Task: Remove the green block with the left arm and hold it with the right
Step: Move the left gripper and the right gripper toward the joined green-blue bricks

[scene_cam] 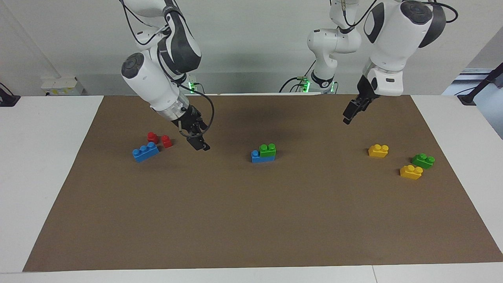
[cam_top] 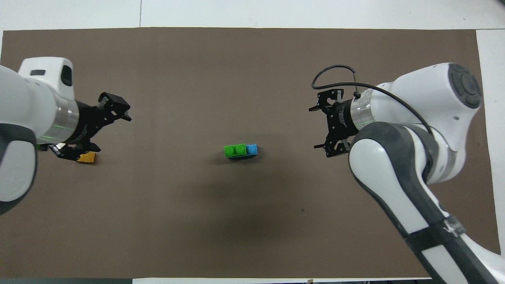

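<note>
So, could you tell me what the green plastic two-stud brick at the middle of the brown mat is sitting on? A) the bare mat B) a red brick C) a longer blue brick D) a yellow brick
C: the green plastic two-stud brick is stacked on a longer blue plastic brick, whose end sticks out from under it in both views.

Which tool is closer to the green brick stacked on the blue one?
Right. The right tool hangs toward the right arm's end from the small green two-stud plastic brick; the left tool hangs higher, toward the left arm's end.
</note>
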`<state>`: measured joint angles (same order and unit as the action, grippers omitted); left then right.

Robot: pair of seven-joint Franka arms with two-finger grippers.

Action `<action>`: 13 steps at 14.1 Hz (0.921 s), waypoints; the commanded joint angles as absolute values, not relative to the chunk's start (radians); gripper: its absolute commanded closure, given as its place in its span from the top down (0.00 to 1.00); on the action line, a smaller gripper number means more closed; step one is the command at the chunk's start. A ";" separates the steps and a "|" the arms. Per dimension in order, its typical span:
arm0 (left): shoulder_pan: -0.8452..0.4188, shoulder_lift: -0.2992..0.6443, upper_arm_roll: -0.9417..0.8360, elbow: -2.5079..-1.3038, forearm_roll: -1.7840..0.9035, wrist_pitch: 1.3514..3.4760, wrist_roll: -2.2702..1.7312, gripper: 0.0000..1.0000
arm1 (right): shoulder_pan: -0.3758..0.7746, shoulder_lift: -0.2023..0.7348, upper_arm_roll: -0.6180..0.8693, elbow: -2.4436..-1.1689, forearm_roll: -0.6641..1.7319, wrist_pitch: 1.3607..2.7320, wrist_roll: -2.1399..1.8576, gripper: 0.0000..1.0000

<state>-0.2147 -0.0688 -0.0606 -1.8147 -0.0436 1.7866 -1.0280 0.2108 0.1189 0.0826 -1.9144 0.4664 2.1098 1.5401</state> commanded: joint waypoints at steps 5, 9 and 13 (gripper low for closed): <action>-0.454 -0.063 -0.048 -1.965 -0.026 1.969 -1.852 1.00 | 0.320 0.228 0.080 -1.980 0.604 2.288 1.580 0.98; -0.541 0.032 -0.046 -1.971 -0.025 2.081 -2.132 1.00 | 0.389 0.290 0.081 -1.980 0.655 2.387 1.578 0.98; -0.595 0.127 -0.046 -1.971 0.041 2.195 -2.307 1.00 | 0.439 0.325 0.080 -1.985 0.678 2.451 1.577 0.98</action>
<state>-0.5573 0.0914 -0.0628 -1.9675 0.0004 2.1366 -2.2226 0.4272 0.3141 0.0825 -1.9776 0.6530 2.4206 1.5737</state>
